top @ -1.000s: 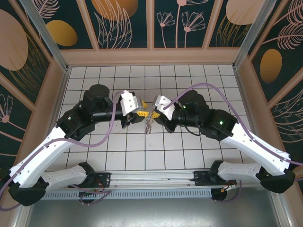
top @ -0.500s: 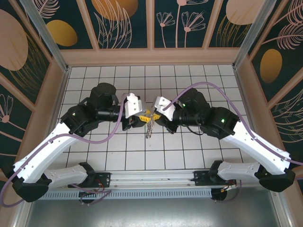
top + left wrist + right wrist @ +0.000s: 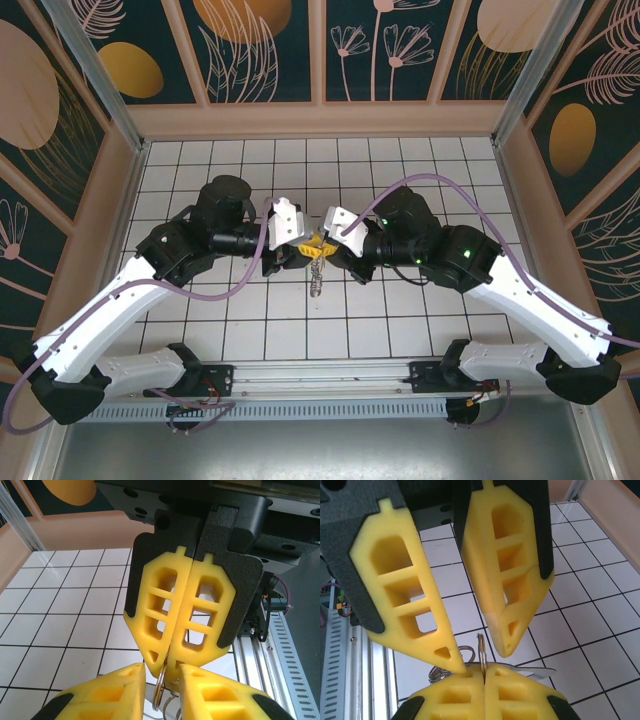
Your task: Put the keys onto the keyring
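Above the middle of the tiled floor my two grippers meet tip to tip. My right gripper (image 3: 484, 669) (image 3: 327, 243) is shut on the keyring (image 3: 481, 647) (image 3: 160, 687), a thin silvery ring standing on edge between its yellow pads (image 3: 185, 615). More rings (image 3: 445, 672) and a silvery key (image 3: 540, 671) hang behind them, and the bunch dangles below in the top view (image 3: 317, 280). My left gripper (image 3: 162, 672) (image 3: 300, 247) straddles the ring with its fingers (image 3: 415, 610) apart. One fingertip touches the right pads. The other stands clear of the ring.
White tiled floor (image 3: 400, 310) inside wooden walls (image 3: 320, 120). A metal rail (image 3: 320, 375) runs along the near edge between the arm bases. Both purple cables (image 3: 180, 300) loop over the arms.
My left gripper has moved right up to the right gripper's tips and its jaws have narrowed. The hanging bunch now sits slightly lower. The right gripper has stayed shut.
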